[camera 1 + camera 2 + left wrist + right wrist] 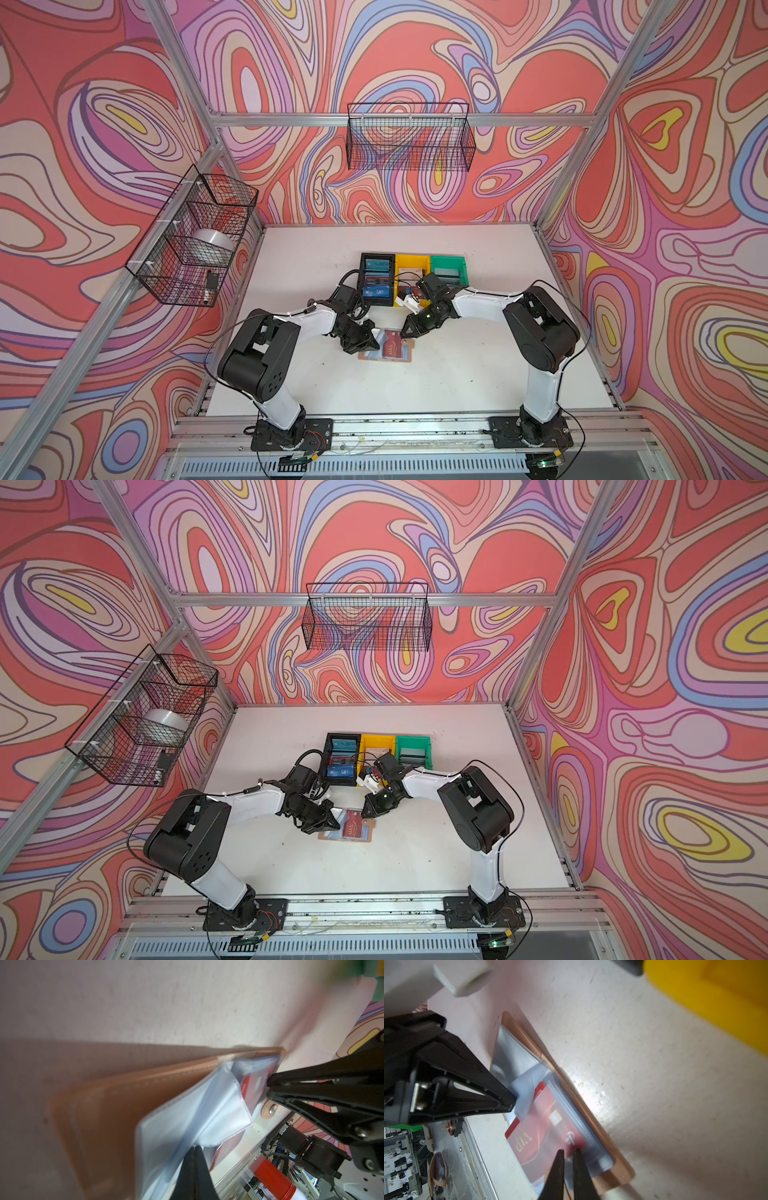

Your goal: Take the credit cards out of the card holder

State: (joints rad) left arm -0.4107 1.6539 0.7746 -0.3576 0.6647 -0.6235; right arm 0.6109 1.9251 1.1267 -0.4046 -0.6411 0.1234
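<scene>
Right, blue card (378, 292) binned at twelve o'clock; left gripper (375, 342) jaws clench a sleeve (525, 1095), right gripper (569, 1152) jaws empty, slightly apart over the red card (546, 1132).

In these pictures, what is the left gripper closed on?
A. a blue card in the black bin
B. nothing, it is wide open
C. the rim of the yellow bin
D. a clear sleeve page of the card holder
D: in the right wrist view the left gripper pinches a clear sleeve page, lifted off the open card holder and bent over the red card.
</scene>
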